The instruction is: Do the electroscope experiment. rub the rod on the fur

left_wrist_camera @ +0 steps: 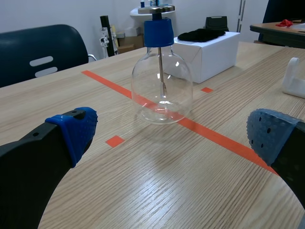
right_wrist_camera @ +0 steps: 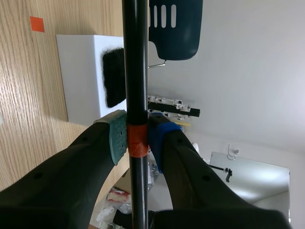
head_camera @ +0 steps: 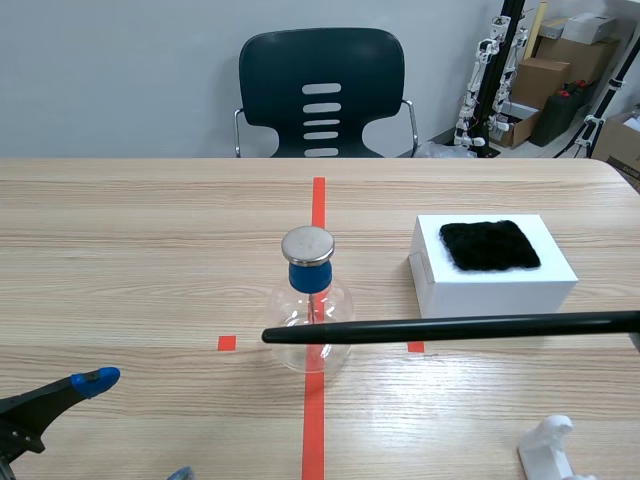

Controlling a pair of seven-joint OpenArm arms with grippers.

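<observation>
A long black rod [head_camera: 450, 327] hangs level above the table, coming in from the right edge, its tip in front of the glass electroscope flask [head_camera: 311, 320]. In the right wrist view my right gripper [right_wrist_camera: 137, 136] is shut on the rod [right_wrist_camera: 134, 57] at an orange band. The black fur [head_camera: 490, 245] lies on a white box [head_camera: 495, 290], farther back than the rod. My left gripper [left_wrist_camera: 172, 132] stands open low over the table, the flask [left_wrist_camera: 162, 90] a short way ahead of it. The fur [right_wrist_camera: 113, 78] shows just beside the rod.
A white stand [head_camera: 550, 450] sits at the front right of the table. The flask has a blue stopper and a metal cap [head_camera: 307, 244]. A dark chair [head_camera: 322, 95] stands behind the table's far edge, with boxes and gear at the back right.
</observation>
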